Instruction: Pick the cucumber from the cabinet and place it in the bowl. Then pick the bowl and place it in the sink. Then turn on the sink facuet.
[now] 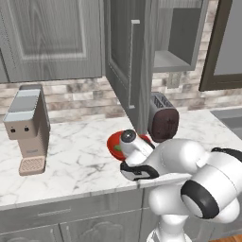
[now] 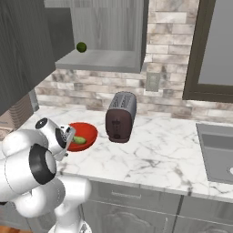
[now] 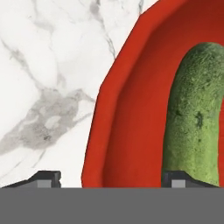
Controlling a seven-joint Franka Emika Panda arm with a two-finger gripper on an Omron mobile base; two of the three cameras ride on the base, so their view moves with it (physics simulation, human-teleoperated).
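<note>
In the left base view, a beige coffee machine (image 1: 27, 127) was seen at nine o'clock on the marble counter (image 1: 80, 160). At the centre, the red bowl (image 1: 115, 143) was half covered by the white arm, with the dark toaster (image 1: 163, 122) just beside it at two o'clock. Above, the cabinet (image 1: 177, 35) was seen with its door (image 1: 126, 61) swung open and the shelf bare on this side.

In the right base view, the cucumber (image 2: 79, 140) was found lying in the bowl (image 2: 84, 134), the gripper (image 2: 68, 141) hung over the bowl's near rim, a small green ball (image 2: 81, 47) rested on the cabinet shelf (image 2: 100, 59), and the sink (image 2: 217, 150) was seen at three o'clock.

In the hand view, the fingertips (image 3: 43, 178) were set well apart, one outside the bowl's (image 3: 131, 109) rim over the counter (image 3: 48, 87), the other at the cucumber's (image 3: 194, 122) end; nothing was clamped between them.
</note>
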